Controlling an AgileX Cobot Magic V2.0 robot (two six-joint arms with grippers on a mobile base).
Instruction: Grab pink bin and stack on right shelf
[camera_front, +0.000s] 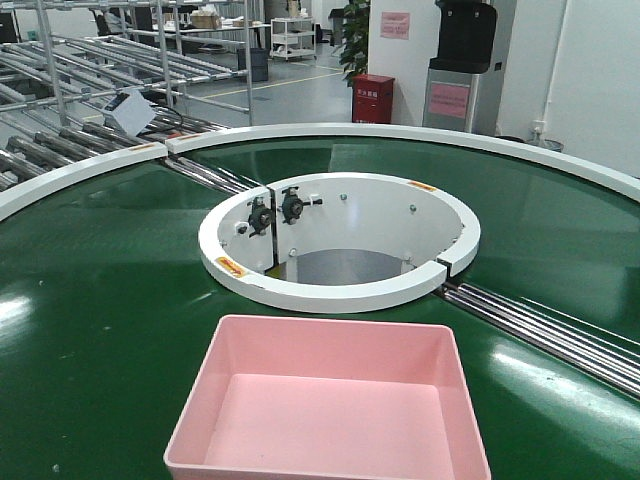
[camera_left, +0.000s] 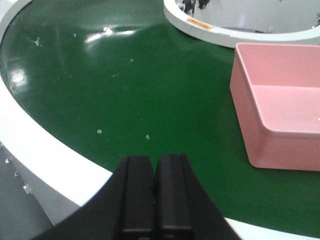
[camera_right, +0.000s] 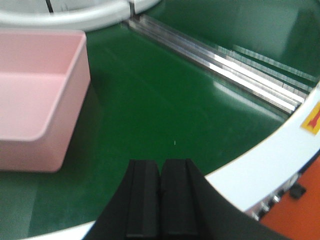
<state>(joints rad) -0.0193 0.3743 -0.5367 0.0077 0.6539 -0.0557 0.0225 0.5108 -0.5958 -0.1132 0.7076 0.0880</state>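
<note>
Starting step: the grab has not begun, as I judge it. Neither of my claws touches the pink bin (camera_front: 325, 415), so I am at the approach.
Pink bin: it sits upright and empty on the green belt (camera_front: 100, 330), just on the near side of the white inner ring (camera_front: 330, 292), close to me and roughly centred between my arms.
Left gripper (camera_left: 155, 167): pads pressed together, nothing held. It hangs low over the belt's near edge by the white outer rim (camera_left: 45, 150), pointing forward, with the bin ahead and off to its right, well apart.
Right gripper (camera_right: 161, 172): also closed flat and empty. It points forward over the belt, with the bin ahead to its left and the steel rails (camera_right: 225, 57) ahead to its right.
Right shelf: not in any view, so I cannot say where it stands.
Next move: I reckon both claws must spread, swing inward and take the bin's side walls by the rim, one each side, at equal height so the tub lifts level.
Caution: the walls look smooth and sloped, so a shallow bite could slip.
</note>
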